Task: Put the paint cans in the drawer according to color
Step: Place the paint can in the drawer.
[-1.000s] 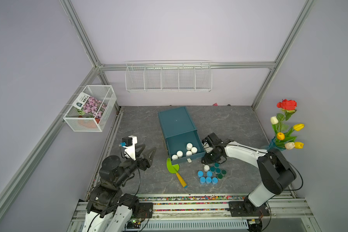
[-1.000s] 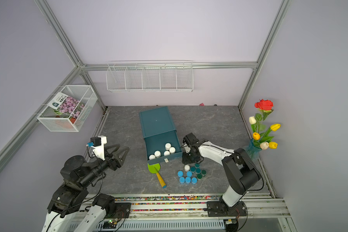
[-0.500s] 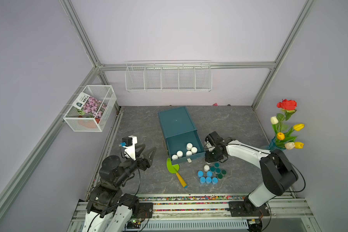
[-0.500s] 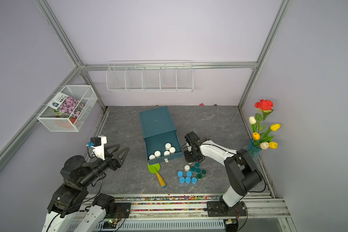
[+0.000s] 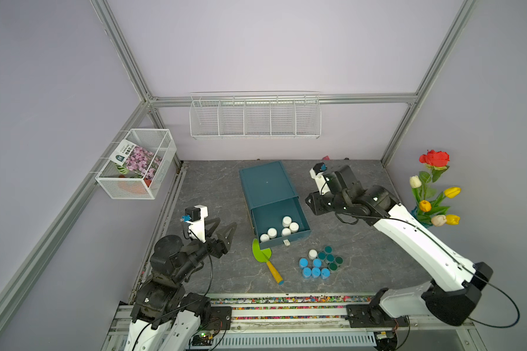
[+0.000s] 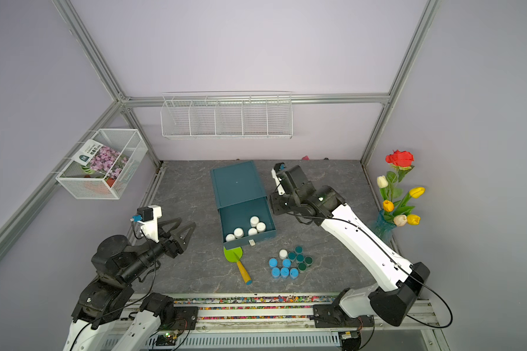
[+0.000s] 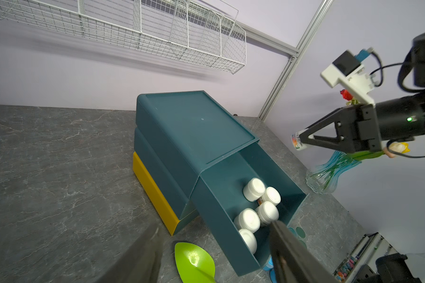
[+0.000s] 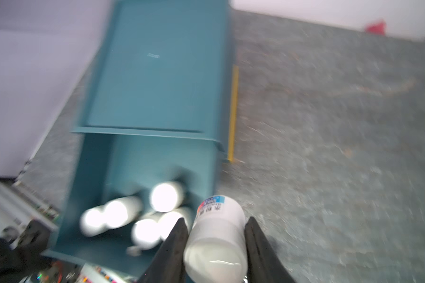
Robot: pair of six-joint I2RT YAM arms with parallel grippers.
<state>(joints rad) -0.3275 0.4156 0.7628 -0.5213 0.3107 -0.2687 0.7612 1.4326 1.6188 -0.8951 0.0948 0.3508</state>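
right claw: gripping 1 white paint can, round, smooth-sided, blue-red printed label | left claw: spread wide, empty | drawer: 5 white lidded cans

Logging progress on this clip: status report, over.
Right end effector shut on white paint can, beside open drawer. Left end effector open, empty. Five white cans in drawer. Green trowel by drawer front, likely no obstacle.
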